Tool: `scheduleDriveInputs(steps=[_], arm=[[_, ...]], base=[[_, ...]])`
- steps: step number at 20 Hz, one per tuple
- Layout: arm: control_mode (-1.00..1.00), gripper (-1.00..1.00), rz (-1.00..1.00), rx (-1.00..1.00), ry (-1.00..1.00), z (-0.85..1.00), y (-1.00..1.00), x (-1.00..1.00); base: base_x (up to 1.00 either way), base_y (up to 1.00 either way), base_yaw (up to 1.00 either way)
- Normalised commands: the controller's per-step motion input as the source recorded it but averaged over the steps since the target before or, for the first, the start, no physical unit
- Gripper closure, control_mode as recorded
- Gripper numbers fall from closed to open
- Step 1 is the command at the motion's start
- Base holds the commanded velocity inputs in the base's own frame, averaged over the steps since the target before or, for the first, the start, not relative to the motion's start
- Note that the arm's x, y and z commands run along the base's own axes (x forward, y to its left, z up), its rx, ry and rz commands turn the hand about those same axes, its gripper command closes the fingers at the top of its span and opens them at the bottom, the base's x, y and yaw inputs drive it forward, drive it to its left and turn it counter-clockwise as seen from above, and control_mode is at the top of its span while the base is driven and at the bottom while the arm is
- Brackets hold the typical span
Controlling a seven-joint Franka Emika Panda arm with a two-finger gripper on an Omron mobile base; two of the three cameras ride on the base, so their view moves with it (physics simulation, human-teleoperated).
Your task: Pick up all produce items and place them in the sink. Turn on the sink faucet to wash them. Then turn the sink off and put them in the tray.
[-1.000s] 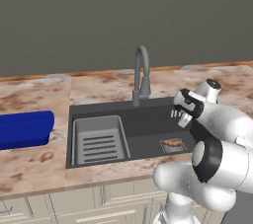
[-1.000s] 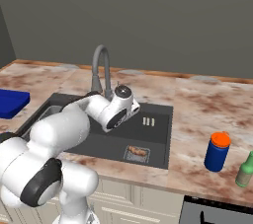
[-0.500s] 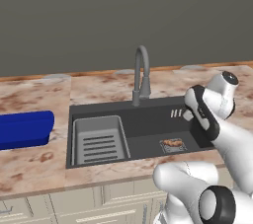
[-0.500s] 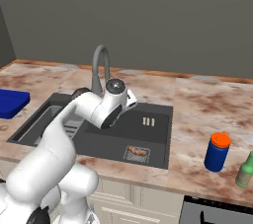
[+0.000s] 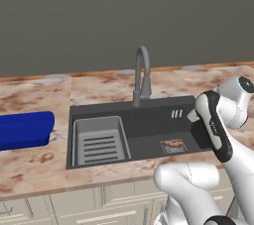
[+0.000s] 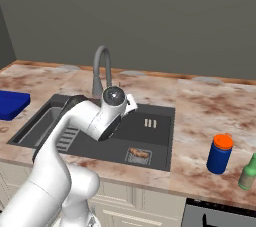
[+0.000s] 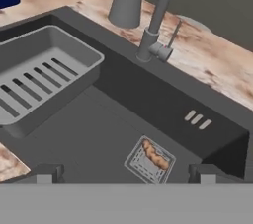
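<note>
Simulated kitchen, marble-patterned tabletop [image 5: 99, 90] under a plain grey wall, dark sink [image 5: 149, 125] set into it.

Small lumpy orange-brown produce piece [image 7: 155, 156] lying on the square drain grate [image 7: 149, 160] at the sink floor, below and to the left of the three slots [image 7: 197, 118] on the back wall. Light grey slatted rack insert [image 5: 98, 140] seated in the sink's left half. Gooseneck sink faucet [image 5: 142, 76] upright behind the basin, spout arched over it. Deep blue tray [image 5: 24, 130] on the tabletop left of the sink, well apart from the produce. Gripper [image 7: 126, 172] hovering above the basin, fingertips [image 7: 45, 172] spread wide, empty. Blue jar with orange lid [image 6: 219, 154] and green bottle [image 6: 248, 172] standing to the right of the sink.
</note>
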Motion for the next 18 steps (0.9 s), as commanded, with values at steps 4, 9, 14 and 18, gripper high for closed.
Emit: scheduleDriveInputs(steps=[4,9,14,18], arm=[[-1.00,-1.00,0.00,0.08,-0.03,0.07,-0.03,-0.04],[-1.00,-1.00,0.00,0.05,-0.11,0.21,0.00,-0.03],[-1.00,-1.00,0.01,0.06,-0.11,0.13,0.00,0.00],[-1.00,-1.00,0.02,0.07,-0.11,0.01,0.00,0.07]], base=[[0.00,0.00,0.00],[0.00,0.00,0.00],[0.00,0.00,0.00],[0.00,0.00,0.00]])
